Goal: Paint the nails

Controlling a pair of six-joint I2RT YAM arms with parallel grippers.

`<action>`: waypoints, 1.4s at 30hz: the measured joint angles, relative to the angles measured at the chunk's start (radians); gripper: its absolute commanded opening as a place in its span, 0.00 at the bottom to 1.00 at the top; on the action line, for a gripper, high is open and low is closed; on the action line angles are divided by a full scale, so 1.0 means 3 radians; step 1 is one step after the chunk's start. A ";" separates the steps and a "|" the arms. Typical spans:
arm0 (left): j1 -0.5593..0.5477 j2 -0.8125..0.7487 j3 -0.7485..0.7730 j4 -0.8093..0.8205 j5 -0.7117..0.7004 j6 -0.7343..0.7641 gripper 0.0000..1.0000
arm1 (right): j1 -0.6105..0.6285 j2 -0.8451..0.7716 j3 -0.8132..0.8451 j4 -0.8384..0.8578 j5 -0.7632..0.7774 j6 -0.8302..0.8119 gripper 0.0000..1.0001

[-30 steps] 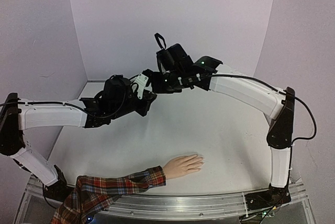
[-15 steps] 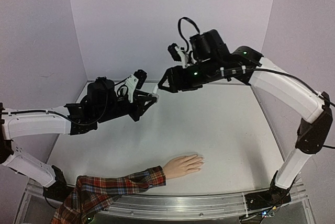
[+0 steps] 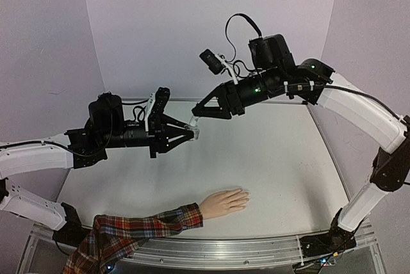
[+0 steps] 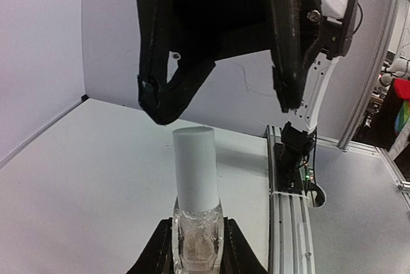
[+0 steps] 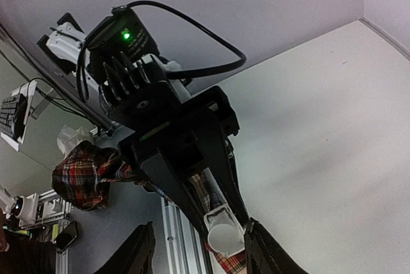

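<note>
"Clear glass with a white cap (image 4: 195, 165); why was the bottle (image 4: 196, 242) carried up in the air like that?"

"To offer the cap, I would judge; the left gripper (image 3: 189, 133) had its jaws clamped on the glass body alone, so the whole cap stuck out free towards the other arm; it hung above the table (image 3: 288, 178), a little left of the middle."

"And the right gripper (image 3: 196, 114)?"

"Jaws apart, wider than the cap, holding nothing; in its own wrist view the cap sat between the two fingers with a gap on either side; it seemed lined up to close on the cap and twist it off."

"Where were the nails (image 3: 245, 198)?"

"On the mannequin hand (image 3: 224, 202), which lay palm down close to the table's near edge, about midway along it, fingers pointing towards the right edge; the red plaid sleeve (image 3: 141, 226) trailed off to the near left corner; the nails themselves were too small to make out against the peach skin."

"So well apart from the bottle?"

"Well apart, and below it; that looked deliberate to me; working the cap loose up there would keep a slip or a drip off the hand; painting had not begun, by the look of it."
</note>
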 measured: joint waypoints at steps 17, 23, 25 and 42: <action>0.0024 0.0001 0.0001 0.0092 0.0357 -0.0027 0.00 | 0.0000 0.0097 -0.0107 0.0240 -0.0325 0.0012 0.28; 0.0040 0.0003 0.0001 0.0114 0.0361 -0.0072 0.00 | 0.0000 0.0098 -0.0210 0.0304 -0.0367 0.0037 0.23; 0.0044 0.0004 0.0001 0.0113 0.0363 -0.0088 0.00 | 0.0000 0.0098 -0.0229 0.0317 -0.0375 0.0035 0.15; 0.0362 0.0308 0.0452 -0.0543 0.1033 -0.0433 0.00 | -0.0007 0.0096 -0.0430 0.0523 -0.0249 -0.0239 0.00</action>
